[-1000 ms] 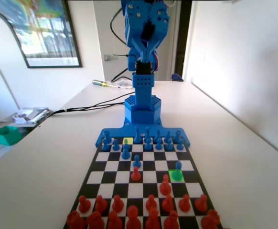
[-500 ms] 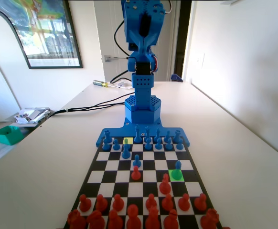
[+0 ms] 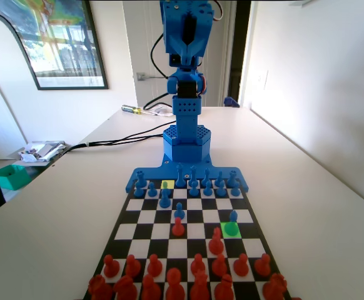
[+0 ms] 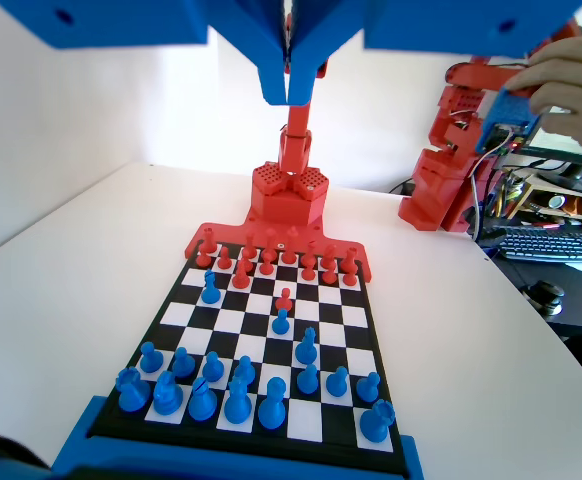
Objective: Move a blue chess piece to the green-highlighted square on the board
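Landmark: the green-highlighted square, a bright green cell on the right half of the flat black-and-white chequered board in the fixed view, two rows up from the near red ranks. Left of it, near mid-board, a small blue plastic pawn with a ball top stands directly behind a red pawn; further left and back another blue piece sits just ahead of the blue back rows, near the paler yellow-green cell. Just left of the green cell and one row nearer the camera stands a red piece. Touching the green cell's far edge, or already on it, stands the blue chess piece; I cannot tell which from this angle. In the wrist view that same piece is on the left side, well forward of the blue ranks. The blue two-finger gripper is raised high over the blue end of the board, jaws pressed together with nothing between them. The piece lies ahead of and far below the gripper, long axis upright. My read: a top-down approach has open room on three sides; the red neighbour diagonal to the green cell is the only crowding, and the board's side edge is a couple of cells away.
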Available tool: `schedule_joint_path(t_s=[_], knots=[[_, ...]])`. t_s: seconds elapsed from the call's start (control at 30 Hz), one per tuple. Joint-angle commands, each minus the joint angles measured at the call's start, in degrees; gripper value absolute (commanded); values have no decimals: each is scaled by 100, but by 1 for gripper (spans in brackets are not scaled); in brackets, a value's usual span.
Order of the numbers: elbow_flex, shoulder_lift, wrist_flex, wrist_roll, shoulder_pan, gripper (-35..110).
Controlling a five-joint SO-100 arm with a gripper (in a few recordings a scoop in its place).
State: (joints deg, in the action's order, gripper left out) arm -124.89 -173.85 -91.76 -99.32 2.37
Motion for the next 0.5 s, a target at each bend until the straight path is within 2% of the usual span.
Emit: schedule_joint_path(t_s=[0.0,0.47], knots=[[-9,-123,158,-26,9,1],[-18,-123,167,-62,-18,1]])
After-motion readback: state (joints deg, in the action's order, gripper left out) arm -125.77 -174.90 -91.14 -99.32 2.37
